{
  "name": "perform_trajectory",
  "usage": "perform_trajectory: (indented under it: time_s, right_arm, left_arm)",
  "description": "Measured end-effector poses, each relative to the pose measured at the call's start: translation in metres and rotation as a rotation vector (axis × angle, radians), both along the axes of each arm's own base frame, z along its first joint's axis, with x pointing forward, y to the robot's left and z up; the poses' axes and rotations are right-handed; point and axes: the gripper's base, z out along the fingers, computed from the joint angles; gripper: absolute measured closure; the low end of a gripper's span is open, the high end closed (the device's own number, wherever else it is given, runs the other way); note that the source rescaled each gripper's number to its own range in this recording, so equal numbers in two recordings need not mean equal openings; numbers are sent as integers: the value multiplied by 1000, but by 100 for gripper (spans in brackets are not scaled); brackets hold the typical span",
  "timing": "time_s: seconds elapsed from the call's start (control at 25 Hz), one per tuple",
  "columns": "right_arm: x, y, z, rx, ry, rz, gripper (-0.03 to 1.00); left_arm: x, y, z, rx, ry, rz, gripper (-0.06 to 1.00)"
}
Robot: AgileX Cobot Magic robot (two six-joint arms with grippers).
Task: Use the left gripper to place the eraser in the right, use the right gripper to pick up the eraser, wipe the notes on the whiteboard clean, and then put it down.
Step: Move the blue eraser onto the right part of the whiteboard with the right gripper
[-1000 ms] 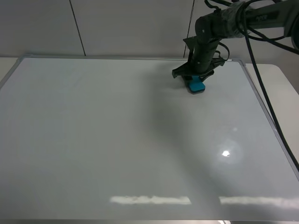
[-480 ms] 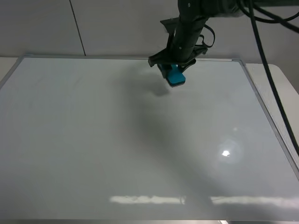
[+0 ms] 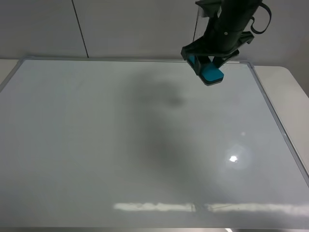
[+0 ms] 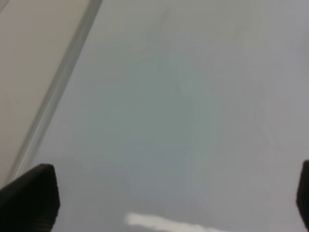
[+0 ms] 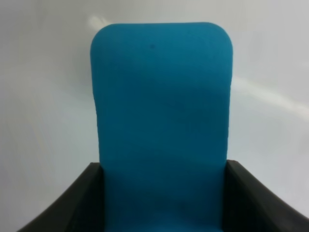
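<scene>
The teal eraser (image 3: 211, 72) hangs above the far right part of the whiteboard (image 3: 120, 145), and its blurred shadow falls on the board to its left. My right gripper (image 3: 210, 62) is shut on the eraser from above. In the right wrist view the eraser (image 5: 161, 111) fills the middle, with the black fingers (image 5: 82, 203) pressed on both its sides. In the left wrist view my left gripper (image 4: 169, 205) stands wide open over bare whiteboard (image 4: 183, 96), near the board's frame (image 4: 58, 92), with nothing between its fingers. The notes are out of view; no marks show on the board.
A beige table (image 3: 289, 92) lies under the board and shows past its silver frame (image 3: 279, 126) on the right. A pale wall (image 3: 120, 29) rises just behind the far edge. Lamp glare sits on the near part of the board.
The right gripper, holding the eraser, swept left along the far edge of the board, then swung back to the right and rose off the surface.
</scene>
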Motion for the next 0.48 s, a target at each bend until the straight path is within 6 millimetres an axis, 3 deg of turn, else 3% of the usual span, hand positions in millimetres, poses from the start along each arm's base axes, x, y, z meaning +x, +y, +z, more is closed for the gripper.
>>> perform_trajectory:
  time_s: [0.16, 0.2, 0.24, 0.32, 0.48]
  right_arm:
    - [-44, -36, -4, 18, -9, -81, 94]
    - [-44, -36, -4, 18, -9, -81, 94]
    - [-61, -54, -12, 17, -11, -135, 94]
    - [-77, -72, -28, -1, 15, -191, 94]
    - [-95, -90, -55, -20, 82, -256, 94]
  left_arm:
    - [0, 0, 0, 0, 0, 0, -6]
    - [0, 0, 0, 0, 0, 0, -6]
    - [0, 0, 0, 0, 0, 0, -6]
    - [0, 0, 0, 0, 0, 0, -6]
    - [0, 0, 0, 0, 0, 0, -6]
